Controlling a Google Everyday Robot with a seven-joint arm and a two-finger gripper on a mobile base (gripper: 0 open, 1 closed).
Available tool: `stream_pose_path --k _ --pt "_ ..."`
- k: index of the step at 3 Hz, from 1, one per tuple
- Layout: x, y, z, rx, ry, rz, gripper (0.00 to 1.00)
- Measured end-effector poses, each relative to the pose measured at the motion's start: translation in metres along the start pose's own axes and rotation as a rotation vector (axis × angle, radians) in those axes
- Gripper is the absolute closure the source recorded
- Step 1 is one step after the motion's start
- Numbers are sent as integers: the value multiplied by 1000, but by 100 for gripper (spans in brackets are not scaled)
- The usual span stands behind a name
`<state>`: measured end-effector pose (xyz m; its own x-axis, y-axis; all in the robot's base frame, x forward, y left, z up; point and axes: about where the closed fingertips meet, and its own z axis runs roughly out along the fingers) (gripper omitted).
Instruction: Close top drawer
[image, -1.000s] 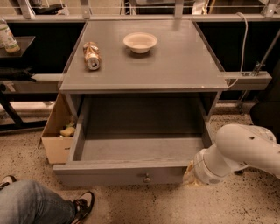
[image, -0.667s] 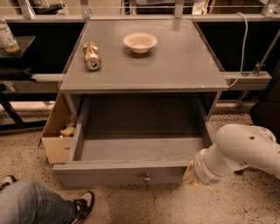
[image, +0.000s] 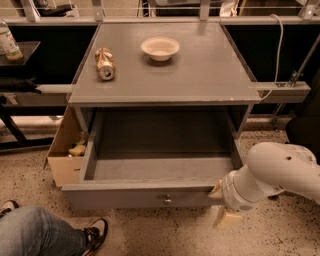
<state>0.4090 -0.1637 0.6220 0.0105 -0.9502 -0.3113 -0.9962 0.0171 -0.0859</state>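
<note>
The top drawer (image: 145, 196) is pulled far out of the grey cabinet. Its deep grey box is empty, and its wide flat front carries a small round metal knob (image: 167, 201). My gripper (image: 221, 204) is at the right end of the drawer front, low and near the floor, right against the front's corner. The white arm (image: 280, 172) reaches in from the right. Whether the gripper touches the front is not visible.
On the cabinet top (image: 200, 75) lie a crushed can (image: 105, 64) and a white bowl (image: 160, 48). A cardboard box (image: 67, 150) stands left of the cabinet. A person's leg and shoe (image: 55, 237) are at the bottom left. A bottle (image: 9, 44) stands on a side shelf.
</note>
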Motion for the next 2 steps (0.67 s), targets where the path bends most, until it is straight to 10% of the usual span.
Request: stream_pose_path --k 2 --pt "0 0 0 0 0 0 0"
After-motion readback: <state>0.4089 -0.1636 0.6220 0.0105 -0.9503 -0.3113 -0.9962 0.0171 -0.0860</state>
